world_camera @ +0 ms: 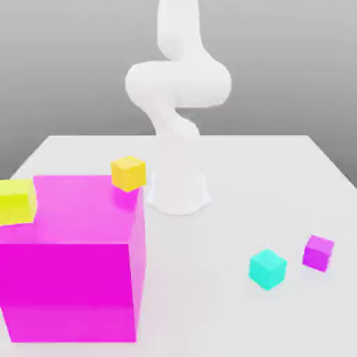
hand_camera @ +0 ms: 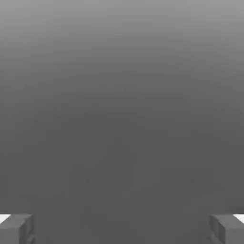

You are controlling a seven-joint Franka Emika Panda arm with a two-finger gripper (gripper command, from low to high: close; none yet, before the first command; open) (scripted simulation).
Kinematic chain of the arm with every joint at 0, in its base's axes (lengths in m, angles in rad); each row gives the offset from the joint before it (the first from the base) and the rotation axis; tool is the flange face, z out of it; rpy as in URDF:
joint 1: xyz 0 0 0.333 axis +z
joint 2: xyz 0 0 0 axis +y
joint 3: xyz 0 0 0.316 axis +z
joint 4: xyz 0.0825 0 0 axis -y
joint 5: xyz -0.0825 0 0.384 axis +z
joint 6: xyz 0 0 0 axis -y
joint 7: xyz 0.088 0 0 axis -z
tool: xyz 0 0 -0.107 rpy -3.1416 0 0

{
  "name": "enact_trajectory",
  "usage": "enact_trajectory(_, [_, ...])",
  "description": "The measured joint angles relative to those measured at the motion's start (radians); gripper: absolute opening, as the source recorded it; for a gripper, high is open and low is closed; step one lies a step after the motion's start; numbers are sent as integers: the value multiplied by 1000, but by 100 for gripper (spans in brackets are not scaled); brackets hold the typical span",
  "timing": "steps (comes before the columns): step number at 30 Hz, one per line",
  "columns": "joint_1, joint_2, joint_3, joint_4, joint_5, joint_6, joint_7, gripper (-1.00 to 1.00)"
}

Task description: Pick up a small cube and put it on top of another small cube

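Tool: my tool (hand_camera: 122, 228) stands wide, fingertips (hand_camera: 16, 228) far apart, nothing between them.
Teal cube: I see the teal cube (world_camera: 268, 268) on the tabletop (world_camera: 230, 307), toward the exterior view's right.
Purple cube: the small purple cube (world_camera: 318, 252) lies just beside it, apart.
Magenta block: the big magenta block (world_camera: 70, 265) carries a yellow cube (world_camera: 128, 173); a lime cube (world_camera: 17, 201) probably rests there too.
Arm: the white arm (world_camera: 178, 104) stands behind.

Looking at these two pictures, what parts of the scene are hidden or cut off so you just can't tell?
- Exterior view: the arm runs off the top edge, so its upper part is unseen.
- Exterior view: the big magenta block hides the table behind it; the lime cube is cut by the exterior view's left edge.
- Hand view: the claw has open fingertips cut off at the corners, with plain grey between them.
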Motion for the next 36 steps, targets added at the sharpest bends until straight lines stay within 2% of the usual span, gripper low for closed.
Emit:
enact_trajectory(9, [152, 327, 76, -225, 60, 225, -80, 0])
enact_trajectory(15, [239, 560, 156, -382, 59, 384, -104, 0])
enact_trajectory(20, [285, 747, 196, -479, -40, 517, -51, 0])
enact_trajectory(26, [390, 965, 59, -450, -186, 692, 55, 0])
enact_trajectory(27, [405, 988, 44, -446, -193, 710, 61, -100])
enact_trajectory(33, [411, 999, 36, -444, -200, 720, 67, -100])
enact_trajectory(36, [380, 932, 75, -456, -166, 665, 40, -100])
